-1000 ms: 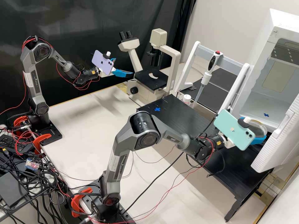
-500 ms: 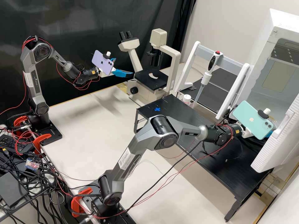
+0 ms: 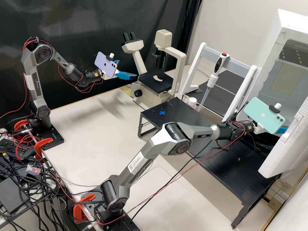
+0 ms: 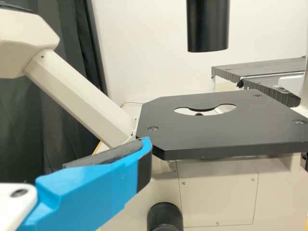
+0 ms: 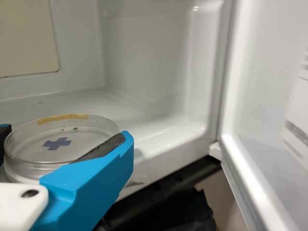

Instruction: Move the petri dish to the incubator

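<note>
The right gripper [image 3: 283, 129] is at the open white incubator [image 3: 296, 27], and in the right wrist view its two fingers are closed about a clear petri dish [image 5: 29, 150], one pad [image 5: 103, 147] bearing on the near side of the dish and the other at the opposite side. The dish is level or nearly so, just within the chamber opening, and carries a strip of yellow tape [image 5: 62, 118] at its rim. A blue cross [image 5: 57, 143] on the incubator floor can be read through it; whether the base touches the floor cannot be told. The incubator door [image 3: 288, 141] stands open beside the chamber. The left gripper [image 3: 127, 68] is raised in front of the microscope [image 3: 155, 84], its fingers spread wide with nothing between them, near the black microscope stage [image 4: 221, 130]. A teal phone [image 3: 263, 115] is mounted on the right arm and a purple phone [image 3: 106, 64] on the left. On the bench, a low black platform [image 3: 205, 154] runs beneath the right forearm and bears a second blue cross [image 3: 162, 113]. Beyond it, a pipette [image 3: 220, 61] with a red button hangs upright, slightly tilted, on a white-framed rack [image 3: 196, 64], near a white-capped bottle [image 3: 192, 101].
</note>
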You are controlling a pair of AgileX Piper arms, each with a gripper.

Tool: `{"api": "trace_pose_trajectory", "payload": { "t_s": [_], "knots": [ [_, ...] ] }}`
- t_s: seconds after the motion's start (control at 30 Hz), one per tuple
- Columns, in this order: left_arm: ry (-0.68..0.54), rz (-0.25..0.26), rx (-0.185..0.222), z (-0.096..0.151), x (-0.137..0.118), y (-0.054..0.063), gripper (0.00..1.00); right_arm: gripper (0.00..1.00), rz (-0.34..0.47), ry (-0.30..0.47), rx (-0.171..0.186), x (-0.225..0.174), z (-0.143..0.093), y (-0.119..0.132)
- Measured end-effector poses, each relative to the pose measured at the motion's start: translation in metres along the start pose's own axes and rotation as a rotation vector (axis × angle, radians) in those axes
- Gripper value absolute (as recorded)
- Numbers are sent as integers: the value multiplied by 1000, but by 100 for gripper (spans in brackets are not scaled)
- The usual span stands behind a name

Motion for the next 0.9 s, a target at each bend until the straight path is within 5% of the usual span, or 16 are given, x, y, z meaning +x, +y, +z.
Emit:
{"api": "trace_pose_trajectory", "payload": {
  "t_s": [0.33,0.37,0.9],
  "knots": [
    [0,0,0,0,0,0,100,0,-15,-10,-29,16,-2,-12],
    [0,0,0,0,0,0,100,100,-18,-13,-29,17,0,-14],
    [0,0,0,0,0,0,100,100,-62,-20,-37,18,7,-23]
  ]
}}
